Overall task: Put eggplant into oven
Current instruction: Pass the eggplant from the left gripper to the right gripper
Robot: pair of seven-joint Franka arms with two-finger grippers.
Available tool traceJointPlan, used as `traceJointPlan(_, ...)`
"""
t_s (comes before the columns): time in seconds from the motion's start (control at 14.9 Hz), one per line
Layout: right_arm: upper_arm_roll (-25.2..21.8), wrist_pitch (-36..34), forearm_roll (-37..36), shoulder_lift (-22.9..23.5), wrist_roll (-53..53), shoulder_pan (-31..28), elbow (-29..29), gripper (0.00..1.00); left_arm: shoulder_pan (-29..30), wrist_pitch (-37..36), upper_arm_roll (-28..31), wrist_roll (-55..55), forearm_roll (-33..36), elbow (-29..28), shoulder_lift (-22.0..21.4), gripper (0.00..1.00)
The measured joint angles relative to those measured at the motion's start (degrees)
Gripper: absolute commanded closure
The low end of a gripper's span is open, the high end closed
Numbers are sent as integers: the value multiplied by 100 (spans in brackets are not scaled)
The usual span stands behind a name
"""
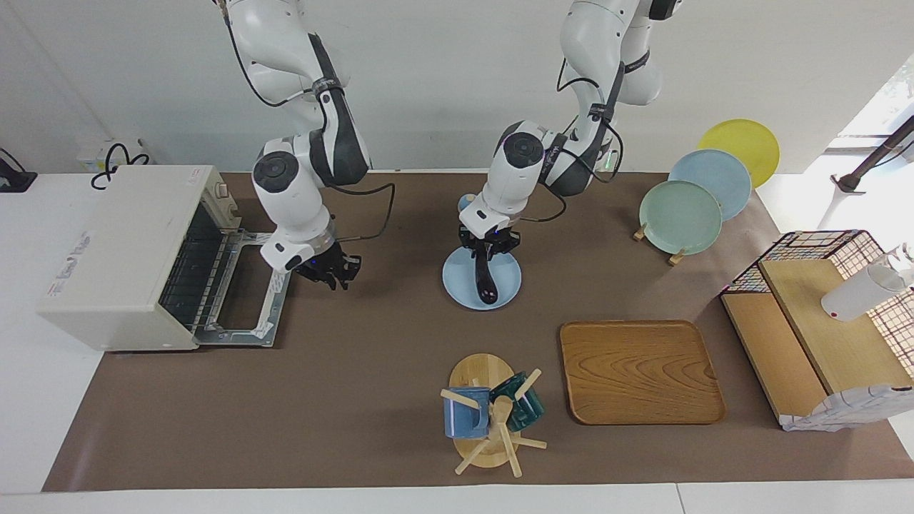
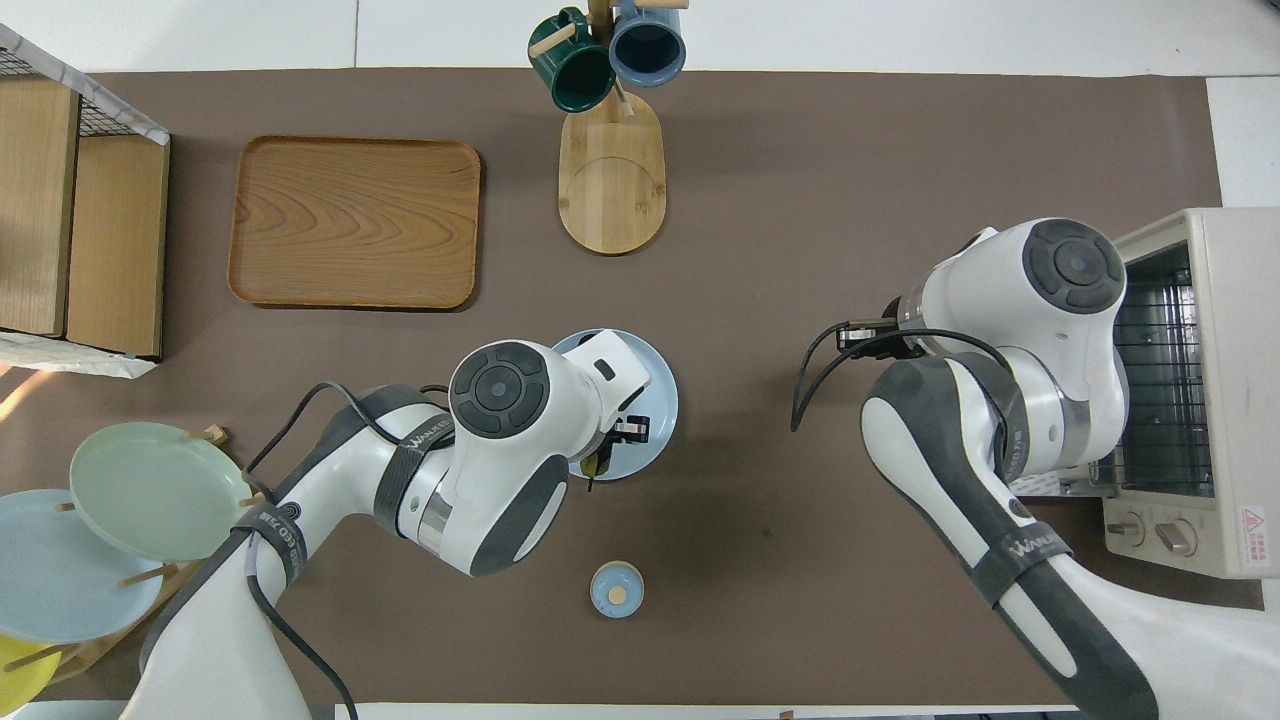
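With the oven (image 1: 121, 257) door open, the left gripper (image 1: 488, 246) opens its fingers around the eggplant (image 1: 485, 280) on the plate (image 1: 508, 287), a glossy skin likely to slip; the right gripper (image 1: 330, 273) hovers beside the door, fingers parted.

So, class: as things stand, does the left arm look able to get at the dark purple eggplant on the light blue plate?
Probably yes. The left gripper is already down at the stem end of the glossy dark purple eggplant, which lies alone on the round light blue plate, with nothing else crowding it.
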Motion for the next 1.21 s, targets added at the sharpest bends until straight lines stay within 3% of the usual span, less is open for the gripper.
traceJointPlan(0.2, 5, -459, 0, 2, 44, 136, 337, 11, 73, -115, 52, 25, 0, 75, -40, 0)
traceJointPlan(0.47, 12, -525, -2, 29, -72, 220, 502, 10, 886, -1277, 124, 661, 0, 633, -297, 0)
traceJointPlan(0.74, 31, -306, 11, 139, 348, 1162, 885, 0, 1814, -2021, 190, 1571, 1, 984, -558, 0)
traceJointPlan(1.01, 47, -238, -416, 1110, 2318, 2704, 2036, 0, 2466, -2214, 230, 1994, 176, 1056, -782, 0)
traceJointPlan(1.21, 37, 74, -654, 1993, 3104, 3299, 2802, 0, 2921, -2493, 249, 2261, 239, 1152, -1020, 0)
